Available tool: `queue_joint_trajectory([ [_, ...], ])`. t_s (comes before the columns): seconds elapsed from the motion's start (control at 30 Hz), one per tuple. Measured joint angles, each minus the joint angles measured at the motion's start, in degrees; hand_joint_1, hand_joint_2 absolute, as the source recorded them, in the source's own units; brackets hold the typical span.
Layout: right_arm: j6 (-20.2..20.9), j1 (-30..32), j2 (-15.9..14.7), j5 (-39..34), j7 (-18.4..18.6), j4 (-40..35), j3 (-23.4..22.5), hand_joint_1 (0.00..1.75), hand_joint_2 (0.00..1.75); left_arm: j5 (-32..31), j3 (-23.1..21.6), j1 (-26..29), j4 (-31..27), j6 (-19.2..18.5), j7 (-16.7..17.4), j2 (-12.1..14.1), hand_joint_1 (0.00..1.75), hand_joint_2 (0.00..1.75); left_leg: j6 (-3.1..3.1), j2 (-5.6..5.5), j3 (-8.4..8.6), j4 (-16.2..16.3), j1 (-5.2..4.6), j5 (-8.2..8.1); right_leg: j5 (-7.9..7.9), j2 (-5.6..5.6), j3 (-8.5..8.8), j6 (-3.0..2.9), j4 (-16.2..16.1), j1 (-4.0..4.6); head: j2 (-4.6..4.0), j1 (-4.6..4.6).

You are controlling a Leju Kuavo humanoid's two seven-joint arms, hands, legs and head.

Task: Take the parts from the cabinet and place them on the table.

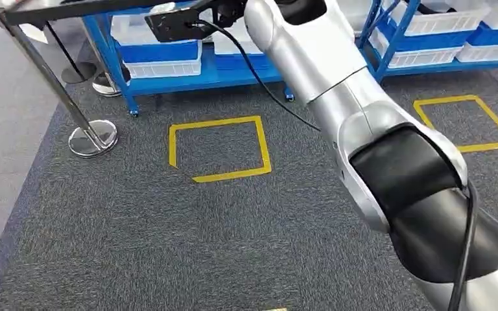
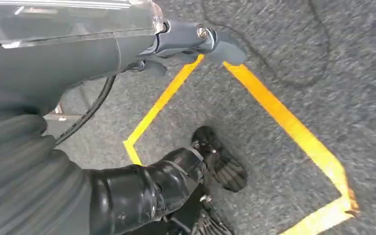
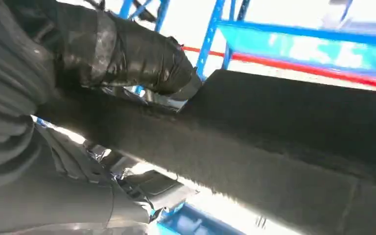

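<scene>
My right arm reaches up across the head view toward the blue shelving, and its hand [image 1: 224, 11] holds a flat black part [image 1: 175, 26] at the top edge. In the right wrist view the thick thumb [image 3: 142, 56] presses on the top of this dark flat part [image 3: 284, 132], with the fingers underneath mostly hidden. My left hand [image 2: 196, 176] hangs low over the carpet with its dark fingers [image 2: 223, 166] apart and nothing in them.
Blue racks [image 1: 188, 76] with white and blue bins [image 1: 162, 58] run along the far side. A chrome barrier post stands on a round base [image 1: 93, 138] at the left. Yellow tape squares [image 1: 219, 149] [image 1: 467, 123] mark the grey carpet.
</scene>
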Motion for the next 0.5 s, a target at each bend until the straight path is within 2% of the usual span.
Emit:
queue_joint_trajectory([
  [0.03, -0.3, 0.1, -0.1, 0.6, 0.1, 0.5, 0.0, 1.75, 1.75, 0.0, 0.0, 0.1, 0.0, 0.0, 0.4, -0.2, 0.00, 1.75, 0.69, 0.26, -0.04, -1.5, 0.83, 0.92, -0.42, 0.28, -0.47, 0.41, -0.2, 0.19, 0.00, 0.09],
  [0.07, -0.6, 0.1, -0.1, 1.1, 0.2, 0.8, 0.0, 1.75, 1.75, 0.0, 0.0, 0.1, 0.0, 0.2, 0.8, -0.3, 0.00, 1.75, 1.17, 0.61, -0.91, -1.4, 0.66, 1.77, -3.22, 0.58, -1.00, 0.51, 0.9, 0.09, 0.00, 0.04],
  [0.1, -0.7, 0.0, -0.1, 1.4, 0.3, 1.0, -0.1, 1.75, 1.75, 0.0, 0.0, 0.1, 0.0, 0.2, 1.2, -0.4, 0.00, 1.75, 2.00, 0.83, -1.93, -1.2, 0.66, 2.58, -7.26, 0.71, -1.98, 0.52, 3.9, -0.03, 0.00, 0.07],
  [0.13, -0.8, -0.1, 0.0, 1.8, 0.3, 1.2, -0.2, 1.75, 1.75, 0.0, 0.0, 0.2, 0.0, 0.3, 1.2, -0.5, 0.00, 1.75, 2.05, 0.88, -3.22, -0.8, 0.62, 3.39, -11.31, 0.75, -2.94, 0.66, 8.6, -0.07, 0.00, 0.02],
  [0.17, -0.8, 0.0, 0.0, 2.0, 0.2, 1.4, -0.4, 1.75, 1.75, 0.0, 0.0, 0.2, 0.0, 0.3, 1.3, -0.6, 0.00, 1.75, 2.13, 0.89, -4.52, -0.5, 0.61, 4.11, -13.79, 0.75, -3.69, 0.85, 13.4, -0.10, 0.00, 0.05],
  [0.2, -0.8, 0.0, 0.0, 2.2, 0.3, 1.5, -0.6, 1.75, 1.75, 0.0, 0.0, 0.2, 0.0, 0.3, 1.4, -0.7, 0.00, 1.75, 2.10, 0.88, -5.83, 0.0, 0.61, 4.76, -14.38, 0.77, -4.04, 1.03, 17.1, -0.10, 0.00, 0.04],
  [0.23, -0.7, 0.0, 0.0, 2.6, 0.5, 1.7, -0.9, 1.75, 1.75, 0.0, 0.0, 0.2, 0.0, 0.4, 1.4, -0.7, 0.00, 1.75, 2.08, 0.81, -7.19, 0.3, 0.63, 5.08, -12.81, 0.75, -3.69, 1.16, 19.1, -0.15, 0.00, 0.04],
  [0.27, -0.7, 0.0, 0.0, 3.1, 0.7, 1.9, -1.1, 1.75, 1.75, -0.1, 0.0, 0.2, 0.0, 0.6, 1.3, -1.0, 0.00, 1.75, 1.96, 0.81, -8.72, 0.9, 0.65, 5.80, -9.14, 0.74, -2.39, 1.22, 19.0, -0.23, 0.00, 0.04],
  [0.3, -0.7, 0.0, 0.0, 3.3, 0.7, 2.0, -1.3, 1.75, 1.75, 0.0, 0.0, 0.3, 0.0, 0.6, 1.3, -1.1, 0.00, 1.75, 1.80, 0.81, -9.89, 1.4, 0.66, 6.30, -6.62, 0.75, -0.73, 1.18, 17.7, -0.24, 0.00, 0.04],
  [0.33, -0.7, -0.1, 0.0, 3.8, 0.6, 2.1, -1.6, 1.75, 1.75, 0.5, 0.0, 0.3, 0.0, 0.6, 1.4, -1.3, 0.00, 1.75, 1.52, 0.80, -11.01, 2.0, 0.66, 6.81, -5.95, 0.75, 1.97, 0.98, 14.9, -0.22, 0.00, 0.04],
  [0.37, -0.7, -0.1, 0.1, 4.3, 0.5, 2.1, -2.1, 1.75, 1.75, 0.7, 0.0, 0.2, 0.0, 0.5, 1.5, -1.4, 0.00, 1.75, 1.27, 0.74, -11.68, 2.6, 0.66, 7.20, -8.18, 0.75, 5.69, 0.62, 10.7, -0.19, 0.00, 0.04],
  [0.4, -0.7, -0.2, 0.4, 4.7, 0.3, 2.1, -2.7, 1.75, 1.75, 1.2, 0.0, 0.2, 0.0, 0.3, 1.5, -1.7, 0.00, 1.75, 1.04, 0.63, -12.48, 3.4, 0.28, 7.34, -12.09, 0.73, 10.74, 0.35, 3.3, 0.16, 0.00, 0.02],
  [0.43, -0.7, -0.3, 0.5, 5.0, -0.1, 2.1, -3.2, 1.75, 1.75, 1.3, 0.1, 0.2, 0.0, 0.1, 1.5, -1.8, 0.00, 1.75, 0.50, 0.68, -12.75, 3.6, 0.31, 7.90, -13.90, 0.66, 11.51, 0.21, 1.4, 0.14, 0.00, 0.00],
  [0.47, -0.7, -0.6, 0.5, 5.0, -0.2, 2.3, -3.7, 1.75, 1.75, 1.4, 0.2, 0.2, 0.0, 0.0, 1.5, -1.8, 0.00, 1.75, 0.16, 0.68, -12.83, 3.2, 0.33, 8.61, -13.29, 0.80, 10.99, 0.03, 1.4, 0.38, 0.00, 0.07],
  [0.5, -0.7, -0.7, 0.5, 5.2, -0.2, 2.4, -3.9, 1.75, 1.75, 1.6, 0.4, 0.3, 0.0, 0.0, 1.6, -1.8, 0.00, 1.75, -0.27, 0.72, -12.85, 2.8, 0.46, 9.25, -12.82, 0.81, 10.73, -0.41, 1.5, 0.49, 0.00, 0.00],
])
